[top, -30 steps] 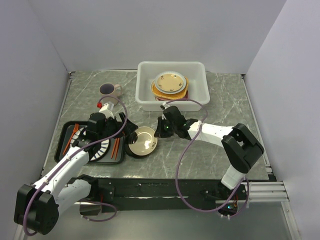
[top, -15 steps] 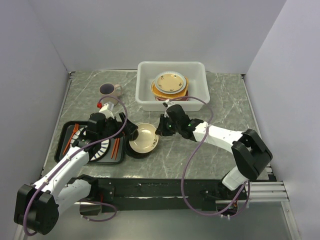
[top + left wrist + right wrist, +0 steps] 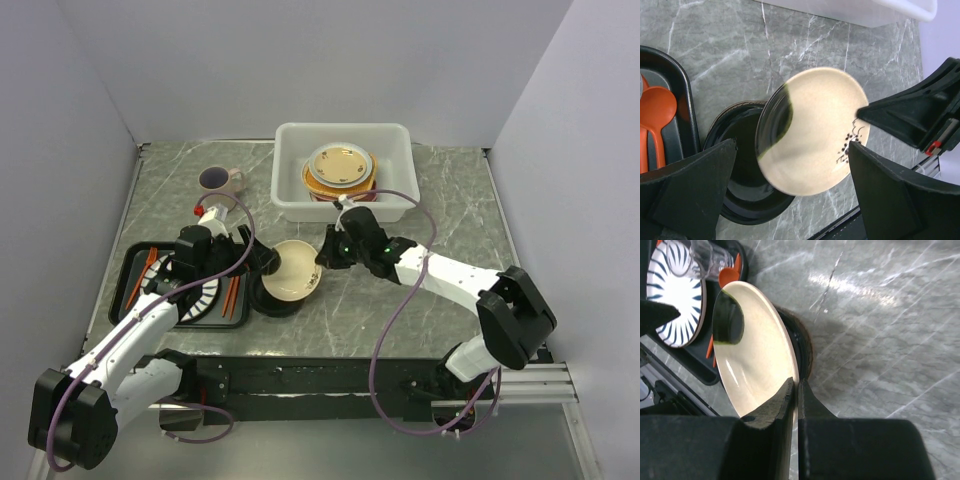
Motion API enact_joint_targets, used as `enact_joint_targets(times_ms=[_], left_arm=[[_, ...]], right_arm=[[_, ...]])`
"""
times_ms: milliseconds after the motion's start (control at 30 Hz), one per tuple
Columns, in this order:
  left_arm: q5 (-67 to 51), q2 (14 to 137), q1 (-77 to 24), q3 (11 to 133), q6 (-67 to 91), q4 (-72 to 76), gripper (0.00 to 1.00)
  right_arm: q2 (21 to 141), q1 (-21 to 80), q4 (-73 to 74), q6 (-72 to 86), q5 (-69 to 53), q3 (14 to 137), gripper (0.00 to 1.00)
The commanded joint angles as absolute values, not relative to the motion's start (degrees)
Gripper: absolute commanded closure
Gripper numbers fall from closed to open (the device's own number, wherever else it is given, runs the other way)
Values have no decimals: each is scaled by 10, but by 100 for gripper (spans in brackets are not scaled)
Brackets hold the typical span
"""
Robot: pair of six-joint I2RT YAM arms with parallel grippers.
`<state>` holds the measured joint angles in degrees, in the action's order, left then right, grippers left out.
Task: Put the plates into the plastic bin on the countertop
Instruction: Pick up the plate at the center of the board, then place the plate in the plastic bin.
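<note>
My right gripper (image 3: 325, 258) is shut on the right rim of a cream plate (image 3: 290, 270) with a dark sprig drawing. It holds the plate tilted, lifted off a dark brown-black plate (image 3: 270, 302) on the countertop (image 3: 450, 215). In the right wrist view the fingertips (image 3: 788, 390) pinch the cream rim (image 3: 755, 360), with the dark plate (image 3: 805, 347) behind. My left gripper (image 3: 790, 200) is open over both plates (image 3: 815, 130), touching neither. The white plastic bin (image 3: 290, 205) at the back holds stacked plates (image 3: 341, 165), a cream one on orange.
A black tray (image 3: 128, 272) at the left holds a blue-striped plate (image 3: 672, 287), a clear glass (image 3: 710, 255) and orange utensils (image 3: 657, 107). A mug (image 3: 220, 180) stands at the back left. White walls enclose the counter.
My right gripper has raised and tilted the cream plate off the dark plate, shifting slightly toward the bin. The right elbow swung right. The left arm barely moved.
</note>
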<state>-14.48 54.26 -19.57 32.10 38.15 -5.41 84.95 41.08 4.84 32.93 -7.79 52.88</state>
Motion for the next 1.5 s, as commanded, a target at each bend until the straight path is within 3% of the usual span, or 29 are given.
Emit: enact_joint_targets(times_ms=[0, 667, 1467], left_arm=[[-140, 541, -193, 326, 377, -40, 1], [-141, 546, -193, 326, 375, -38, 1], [-148, 555, -193, 327, 373, -34, 1]], right_arm=[[804, 389, 31, 323, -68, 527, 100], [775, 228, -39, 350, -199, 545, 100], [909, 156, -14, 331, -166, 761, 100]])
